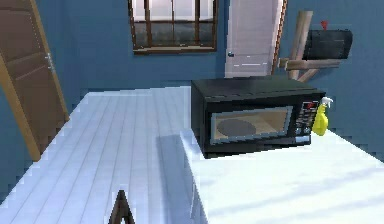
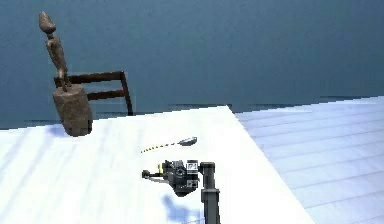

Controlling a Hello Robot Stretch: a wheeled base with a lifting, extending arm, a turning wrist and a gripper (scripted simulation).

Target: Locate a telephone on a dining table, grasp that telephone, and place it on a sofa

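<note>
Because the tool hung low over the white desk at the end of the dark arm, with the desk's surface directly behind it, it could not be told what state its fingers were in or whether anything was held. A dark, compact lump was seen at the tool's body. Whether any part of it was the telephone could not be settled, so the telephone's place could not be fixed more closely than that spot. Just beyond the tool a slim spoon-like utensil lay flat. Well apart from it, toward the arm side view's left, a wooden statue stood upright in front of a dark chair. In the forward view a black microwave was set on the desk, with a yellow spray bottle just beside its right end. A telephone was judged likely to be light, stiff and smooth-shelled, and so apt to skid on the slick top. It was thought best taken squarely across the narrow middle of its body, so that it would not twist when lifted.
</note>
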